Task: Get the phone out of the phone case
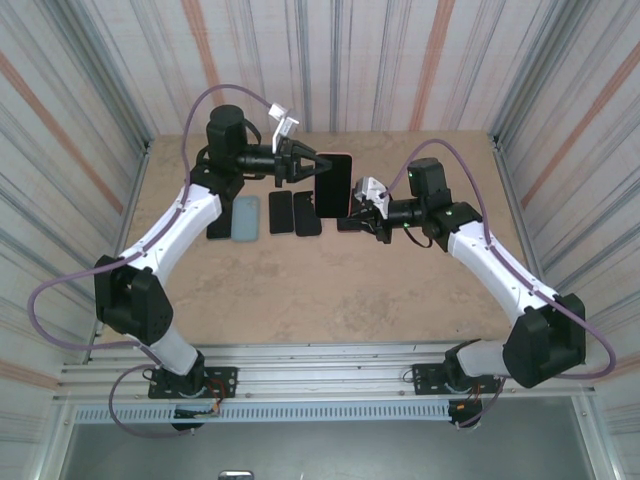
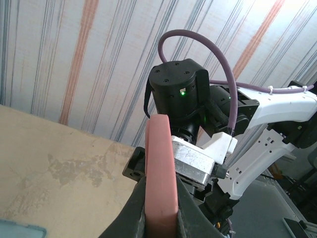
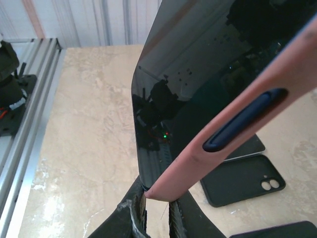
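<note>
Up over the back half of the bench (image 1: 330,290), the phone (image 1: 331,186) is held in the air, roughly upright, with both arms on it. It's only partly in the pink phone case (image 2: 161,163). The dark glass isn't inside the pink rim all around, and on the right wrist cam I can't see any pink along its far edge. There's a dark side button in its cutout on the case wall.

The left end effector (image 1: 304,164) is clamped on one long edge of the case. Its wrist cam shows a black finger pressed on each side of the pink rim. The right end effector (image 1: 362,208) is closed on a lower corner, with the corner wedged between its two fingertips (image 3: 133,213).

Right below the phone, a row of flat things lies on the bench: a light blue case (image 1: 245,217) and some dark slabs (image 1: 294,212). I can't tell if those are cases or phones. One of them shows camera holes on the right wrist cam.

As for room, the striped walls (image 1: 90,110) box the bench in at the back and on both sides. The phone hangs near the back wall, and the open tan surface lies between the row and the arm bases.
</note>
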Controlling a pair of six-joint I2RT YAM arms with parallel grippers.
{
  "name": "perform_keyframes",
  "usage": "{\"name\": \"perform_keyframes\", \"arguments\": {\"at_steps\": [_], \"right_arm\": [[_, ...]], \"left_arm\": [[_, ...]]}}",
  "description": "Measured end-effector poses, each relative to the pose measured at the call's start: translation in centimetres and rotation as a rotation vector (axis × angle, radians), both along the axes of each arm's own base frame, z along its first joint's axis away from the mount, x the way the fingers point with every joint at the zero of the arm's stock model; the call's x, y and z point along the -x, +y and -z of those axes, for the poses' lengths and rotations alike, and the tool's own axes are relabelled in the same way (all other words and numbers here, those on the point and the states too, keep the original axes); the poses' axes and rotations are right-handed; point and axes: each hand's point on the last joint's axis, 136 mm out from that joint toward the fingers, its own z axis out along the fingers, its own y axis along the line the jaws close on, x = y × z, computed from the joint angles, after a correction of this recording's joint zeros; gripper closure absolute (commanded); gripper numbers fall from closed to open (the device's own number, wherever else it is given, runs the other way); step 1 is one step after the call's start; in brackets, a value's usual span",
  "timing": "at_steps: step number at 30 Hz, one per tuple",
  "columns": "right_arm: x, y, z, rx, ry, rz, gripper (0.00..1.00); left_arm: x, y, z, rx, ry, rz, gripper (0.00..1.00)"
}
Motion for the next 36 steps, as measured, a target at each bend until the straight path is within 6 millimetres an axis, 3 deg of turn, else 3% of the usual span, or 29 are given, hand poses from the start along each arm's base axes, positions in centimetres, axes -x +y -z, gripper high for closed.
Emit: {"name": "perform_keyframes", "arguments": {"at_steps": [11,19,30,36], "right_arm": [[-0.5,-0.1,0.1,-0.009,-0.03,0.025,0.84],[-2.0,-0.5,-0.2,-0.005,-0.111,0.092,0.82],[-0.7,-0.5,-1.4,-0.076,-0.05,0.065,0.7],[0.2,-0.1,-3.7,-0.155,-0.061,0.02,0.69]], "left_arm": [[-0.1,-0.1,-0.3,0.004,-0.001,-0.013,1.0],[1.8,-0.7,-1.1,0.008,0.036,0.043,1.0],[2.0,-0.5,-1.7,0.015,0.021,0.035,1.0],[2.3,-0.8,-1.2,0.004,0.044,0.046,1.0]]}}
